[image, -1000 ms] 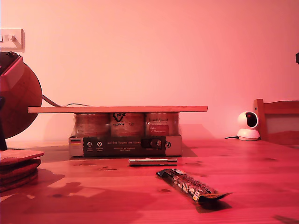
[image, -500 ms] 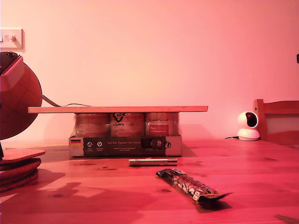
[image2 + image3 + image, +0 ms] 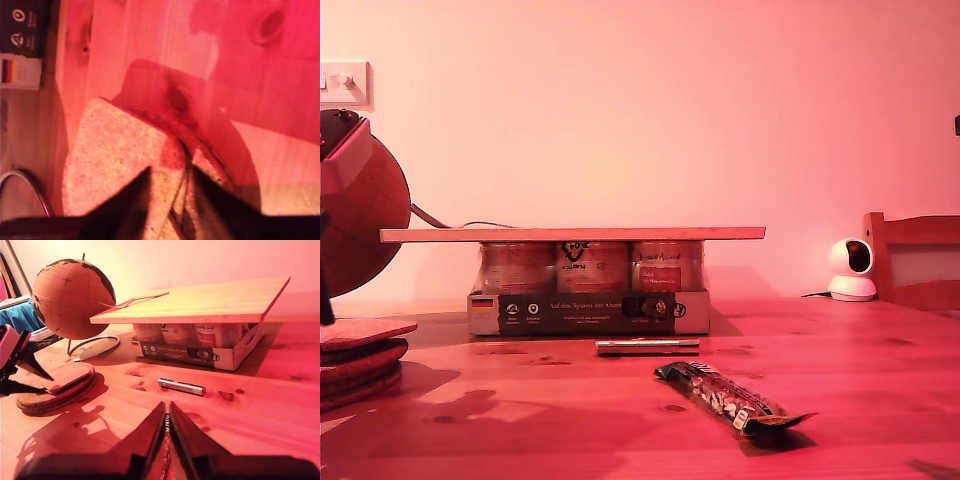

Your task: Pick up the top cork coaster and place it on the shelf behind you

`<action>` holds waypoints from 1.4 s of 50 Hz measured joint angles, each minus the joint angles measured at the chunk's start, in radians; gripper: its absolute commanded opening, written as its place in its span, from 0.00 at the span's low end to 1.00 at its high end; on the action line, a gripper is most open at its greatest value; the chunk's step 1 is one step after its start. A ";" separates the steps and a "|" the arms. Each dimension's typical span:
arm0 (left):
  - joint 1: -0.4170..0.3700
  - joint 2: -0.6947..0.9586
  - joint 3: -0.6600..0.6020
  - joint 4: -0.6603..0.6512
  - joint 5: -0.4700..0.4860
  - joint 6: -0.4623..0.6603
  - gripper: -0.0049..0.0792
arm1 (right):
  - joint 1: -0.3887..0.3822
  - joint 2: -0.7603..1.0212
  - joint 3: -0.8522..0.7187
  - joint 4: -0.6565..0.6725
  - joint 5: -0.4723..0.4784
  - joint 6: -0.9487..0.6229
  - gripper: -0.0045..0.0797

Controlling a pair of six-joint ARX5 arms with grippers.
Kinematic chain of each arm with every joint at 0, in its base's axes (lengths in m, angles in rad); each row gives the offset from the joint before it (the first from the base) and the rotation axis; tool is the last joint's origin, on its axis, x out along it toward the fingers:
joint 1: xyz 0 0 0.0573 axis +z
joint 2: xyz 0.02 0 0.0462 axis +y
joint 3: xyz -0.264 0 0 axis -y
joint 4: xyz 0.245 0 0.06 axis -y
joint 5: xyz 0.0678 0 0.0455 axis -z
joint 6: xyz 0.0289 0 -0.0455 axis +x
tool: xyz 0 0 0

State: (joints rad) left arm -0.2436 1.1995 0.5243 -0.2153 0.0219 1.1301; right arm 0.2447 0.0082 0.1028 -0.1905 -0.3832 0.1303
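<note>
The top cork coaster (image 3: 370,329) (image 3: 115,160) (image 3: 67,376) is square and lies tilted on a stack of round cork discs (image 3: 355,368) (image 3: 55,395) at the exterior view's left edge. My first gripper (image 3: 171,172) (image 3: 25,371) (image 3: 325,300) is shut on that coaster's edge, with the cork between its dark fingers. The shelf (image 3: 570,234) (image 3: 200,302), a long light plank, rests on a pack of jars behind the middle of the table. My second gripper (image 3: 165,415) is shut, low over the table's front, and is out of the exterior view.
A cork globe (image 3: 355,215) (image 3: 70,297) stands behind the stack. The jar pack (image 3: 590,300) holds up the plank. A metal tube (image 3: 647,346) and a wrapped snack bar (image 3: 725,398) lie in front. At the exterior view's right are a white camera (image 3: 850,268) and a chair back (image 3: 915,255).
The top coaster's free end has risen a little off the stack. The dark first gripper dipped at the exterior view's left edge, then came back up.
</note>
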 measured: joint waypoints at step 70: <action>-0.038 0.015 0.018 0.116 -0.057 0.002 0.03 | 0.000 0.000 0.000 0.001 0.010 0.000 0.04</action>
State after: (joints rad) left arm -0.2817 1.2144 0.5426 -0.0990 -0.0353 1.1324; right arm 0.2447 0.0082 0.1028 -0.1898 -0.3733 0.1303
